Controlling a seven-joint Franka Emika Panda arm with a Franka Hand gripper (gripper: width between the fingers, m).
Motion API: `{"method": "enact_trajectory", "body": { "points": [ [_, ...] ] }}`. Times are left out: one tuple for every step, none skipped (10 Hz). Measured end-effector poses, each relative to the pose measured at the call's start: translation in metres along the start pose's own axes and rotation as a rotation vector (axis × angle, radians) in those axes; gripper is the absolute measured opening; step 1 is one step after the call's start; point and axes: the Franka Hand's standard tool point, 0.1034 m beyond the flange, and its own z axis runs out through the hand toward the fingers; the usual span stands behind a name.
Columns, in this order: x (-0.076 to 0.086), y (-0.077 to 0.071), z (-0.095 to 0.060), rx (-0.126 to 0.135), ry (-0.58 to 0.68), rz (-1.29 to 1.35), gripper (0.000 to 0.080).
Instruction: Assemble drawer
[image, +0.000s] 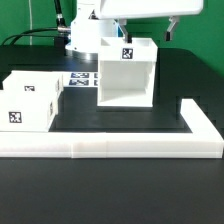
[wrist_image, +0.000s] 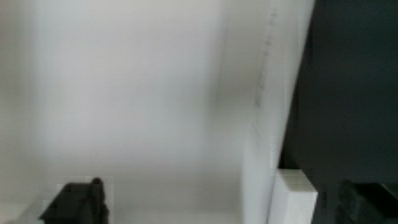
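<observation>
The drawer housing is a large white open-fronted cube standing mid-table, with a square tag on its top front. My gripper hangs just above its top edge, mostly hidden by the white arm body. In the wrist view the housing's white surface fills most of the picture, and a white wall edge lies between the jaws. My gripper is open, and its dark fingertips stand wide apart. Two small white trays with tags sit at the exterior view's left.
A long low white border wall runs along the front and up the exterior view's right side. The marker board lies flat behind the trays. The robot base stands at the back.
</observation>
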Motion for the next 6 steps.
{"method": "enact_trajectory", "body": {
  "points": [
    [-0.006,-0.004,0.004,-0.001,-0.004,0.062,0.0649],
    [-0.010,-0.007,0.008,-0.002,-0.013,0.099,0.0649],
    [-0.012,-0.009,0.013,-0.003,-0.023,0.115,0.0649],
    [-0.015,-0.011,0.016,-0.006,-0.031,0.132,0.0649],
    [-0.018,-0.015,0.019,-0.010,-0.038,0.153,0.0519],
    [-0.018,-0.016,0.019,-0.009,-0.040,0.153,0.0519]
  ]
}}
